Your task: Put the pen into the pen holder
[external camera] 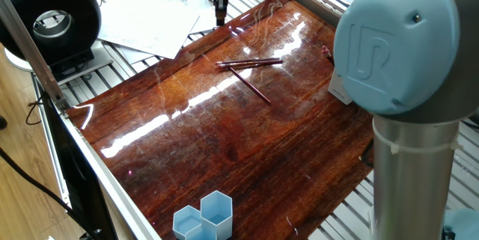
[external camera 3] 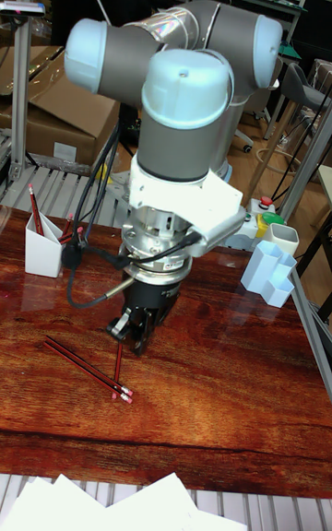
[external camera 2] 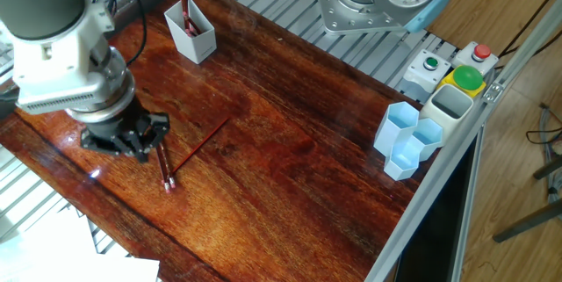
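Note:
Three dark red pens lie on the wooden table: two side by side and one lying at an angle to them. The white pen holder stands at a far corner with red pens upright in it. In one fixed view the arm's blue joint covers most of the holder. My gripper hangs well above the table beside the pair of pens, toward the paper side. It is shut, with nothing between its fingers.
Light blue hexagonal cups stand at the table's other end, beside a button box. White paper sheets lie off the table edge near the gripper. A black round device sits beyond them.

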Controlling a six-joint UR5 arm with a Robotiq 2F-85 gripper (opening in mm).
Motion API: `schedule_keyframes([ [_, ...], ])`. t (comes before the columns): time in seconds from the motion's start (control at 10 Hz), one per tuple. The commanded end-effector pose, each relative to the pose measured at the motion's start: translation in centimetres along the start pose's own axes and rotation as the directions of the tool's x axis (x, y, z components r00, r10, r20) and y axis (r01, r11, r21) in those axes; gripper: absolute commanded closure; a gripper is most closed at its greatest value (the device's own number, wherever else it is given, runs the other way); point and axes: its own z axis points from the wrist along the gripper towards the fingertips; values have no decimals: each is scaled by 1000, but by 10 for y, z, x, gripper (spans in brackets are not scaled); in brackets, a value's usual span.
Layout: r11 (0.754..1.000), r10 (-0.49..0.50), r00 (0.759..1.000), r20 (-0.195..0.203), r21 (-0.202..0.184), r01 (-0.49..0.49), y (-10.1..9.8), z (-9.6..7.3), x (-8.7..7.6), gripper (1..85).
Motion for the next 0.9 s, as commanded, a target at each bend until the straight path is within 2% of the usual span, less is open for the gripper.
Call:
schedule_keyframes([
  [0.0,998,48,998,-39,-31,-49,3,3,11,847],
  [0.1,996,86,992,-94,14,-85,-7,2,26,847],
  [0.2,991,135,984,-112,32,-132,-10,1,32,847],
  [0.3,982,178,971,-160,98,-164,-23,-2,47,847],
  [0.4,979,180,968,-173,124,-160,-29,-3,51,847],
  [0.5,988,152,984,-88,49,-148,-38,38,30,847],
  [0.6,989,146,987,-65,24,-144,-47,65,32,847],
  [0.7,989,149,986,-74,14,-148,-46,80,43,847],
  [0.8,986,165,983,-85,1,-166,-38,88,51,847],
])
